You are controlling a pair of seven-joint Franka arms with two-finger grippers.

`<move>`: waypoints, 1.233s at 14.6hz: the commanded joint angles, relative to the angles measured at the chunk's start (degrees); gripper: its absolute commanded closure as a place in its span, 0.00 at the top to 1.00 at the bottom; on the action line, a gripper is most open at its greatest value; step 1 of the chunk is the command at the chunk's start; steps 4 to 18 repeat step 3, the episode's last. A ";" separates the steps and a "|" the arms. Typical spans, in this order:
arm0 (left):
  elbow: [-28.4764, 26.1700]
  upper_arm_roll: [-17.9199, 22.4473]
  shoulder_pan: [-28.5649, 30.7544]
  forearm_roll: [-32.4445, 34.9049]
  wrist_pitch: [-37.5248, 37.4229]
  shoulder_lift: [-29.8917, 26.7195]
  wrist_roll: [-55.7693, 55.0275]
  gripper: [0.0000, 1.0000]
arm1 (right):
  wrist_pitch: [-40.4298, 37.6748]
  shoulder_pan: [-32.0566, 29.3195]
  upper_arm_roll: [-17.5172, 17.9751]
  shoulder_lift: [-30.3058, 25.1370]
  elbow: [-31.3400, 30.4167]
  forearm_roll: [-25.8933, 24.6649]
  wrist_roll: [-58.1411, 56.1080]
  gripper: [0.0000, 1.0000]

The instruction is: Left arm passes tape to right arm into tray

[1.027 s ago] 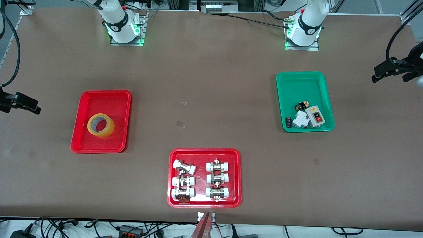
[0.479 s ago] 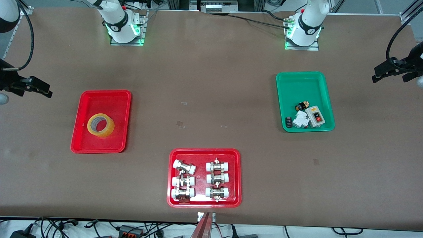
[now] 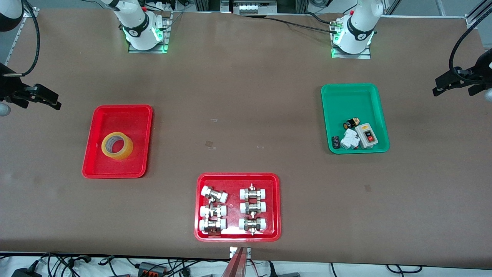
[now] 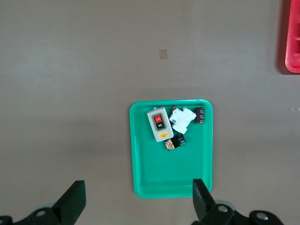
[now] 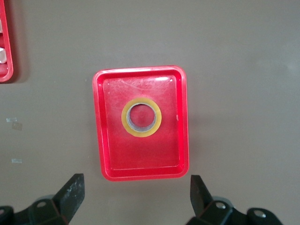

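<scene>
My right gripper (image 3: 42, 100) has pulled back and up off the tray (image 3: 96, 161), fingers (image 5: 70, 194) spread wide, holding nothing. The tape (image 3: 117, 146) lies flat in that tray, so the job looks done. My left gripper (image 3: 447, 82) waits high over the counter (image 3: 246, 96) past the green tray (image 3: 353, 96), fingers (image 4: 72, 201) wide and empty.

I see a wide brown tabletop (image 3: 246, 96) with small tape scraps (image 3: 209, 144) stuck mid-surface, tangled cables (image 3: 115, 265) along its near edge, aluminium framing (image 3: 246, 5) at the top, even lighting.
</scene>
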 commanded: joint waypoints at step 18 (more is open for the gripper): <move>1.57 -0.19 0.35 0.36 -1.04 0.73 1.00 1.00 | -1.31 0.75 -0.34 -1.88 -1.39 -0.44 0.21 1.00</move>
